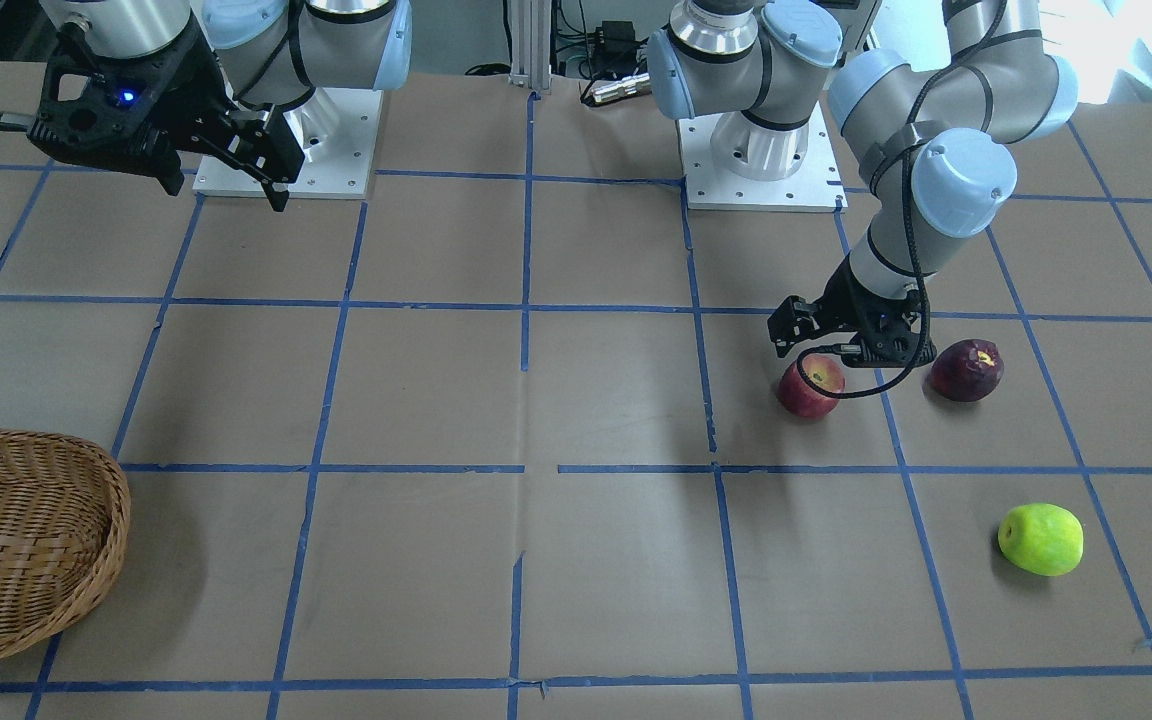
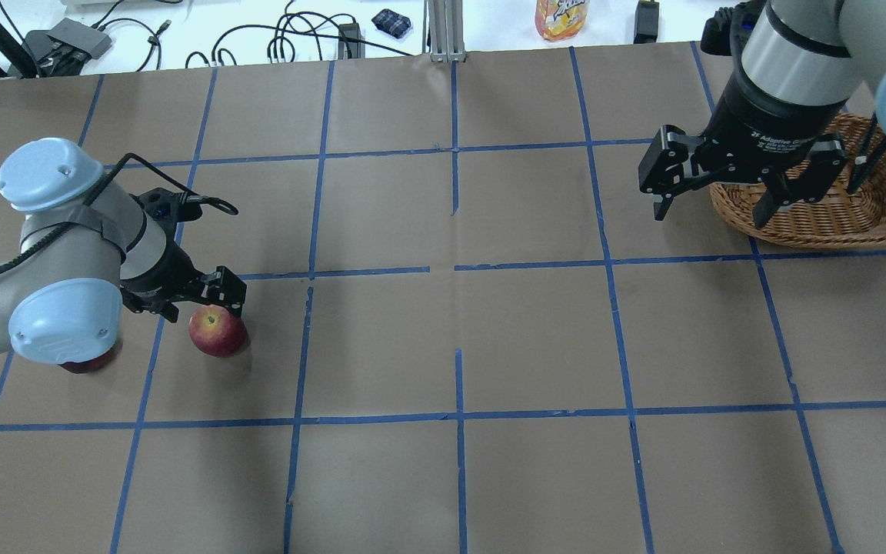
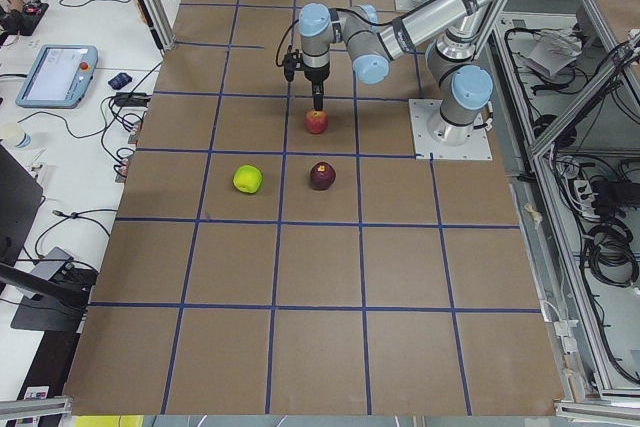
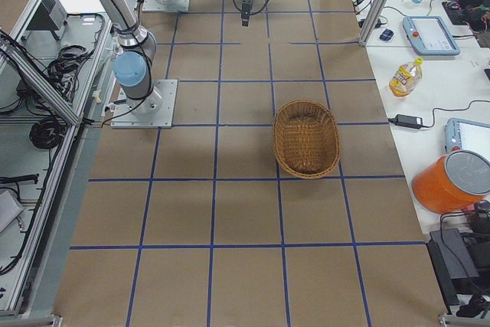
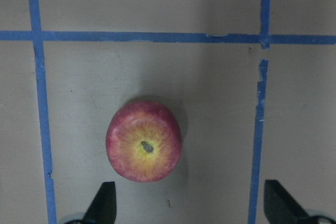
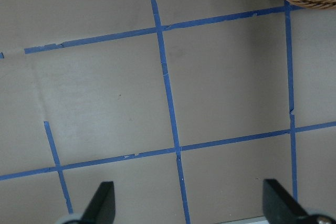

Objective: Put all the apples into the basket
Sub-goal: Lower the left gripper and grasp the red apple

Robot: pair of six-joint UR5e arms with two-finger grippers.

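Note:
The red apple (image 1: 810,385) stands on the table with its yellowish stem end up. My left gripper (image 1: 851,350) is open just above it. In the left wrist view the apple (image 5: 144,141) lies ahead of the gap, nearer one fingertip (image 5: 105,203). The dark maroon apple (image 1: 966,370) lies beside the left wrist. The lime green apple (image 1: 1040,539) lies further out towards the operators' side. The wicker basket (image 2: 820,227) sits at the robot's far right. My right gripper (image 2: 712,209) is open and empty, held high and well back from the basket.
Blue tape lines mark a grid on the brown paper table. The arm bases (image 1: 756,180) stand at the robot's edge. A bottle (image 2: 562,17), cables and tablets lie on the white bench beyond the table's far edge.

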